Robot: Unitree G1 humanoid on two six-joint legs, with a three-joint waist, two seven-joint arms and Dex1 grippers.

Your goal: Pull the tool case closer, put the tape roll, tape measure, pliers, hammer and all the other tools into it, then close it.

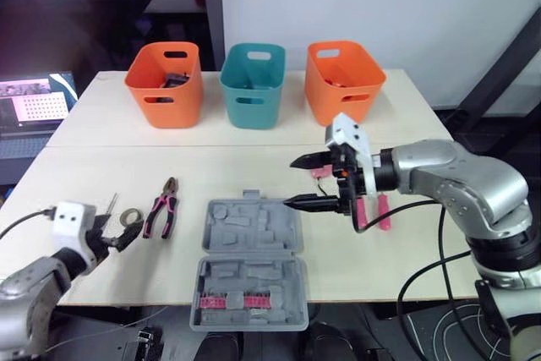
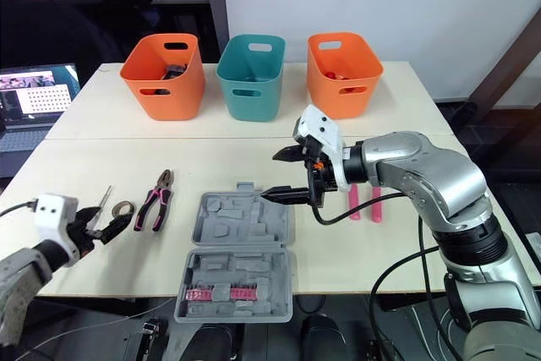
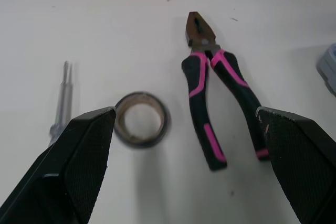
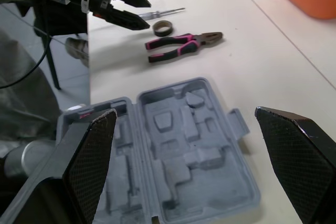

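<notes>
At 6 o'clock on the desk (image 1: 423, 107), close to the front edge, the grey tool case (image 1: 251, 264) lies open and flat, with its lid half toward 12. A row of pink pieces (image 1: 235, 300) sits in the near half, and the other moulded slots look bare.

The right gripper (image 1: 289, 182) hangs at the case's 1 o'clock corner, released, its two black fingers spread wide around nothing. Just past it toward 3 o'clock, two pink-handled tools (image 2: 375, 206) lie side by side on the desk; what they are cannot be told.

Toward 8 o'clock the left gripper (image 1: 128, 236) is low over the desk edge, also released and empty. The tape roll (image 3: 140, 119) lies flat just ahead of its fingers; whether one finger touches it cannot be told. The pliers (image 1: 162, 211) lie beside the roll on the case side, jaws toward 12. A thin screwdriver (image 3: 62, 98) lies on the roll's other side.

From 11 to 1 o'clock stand an orange bin (image 1: 165, 86), a teal bin (image 1: 252, 86) and a second orange bin (image 1: 342, 82).
</notes>
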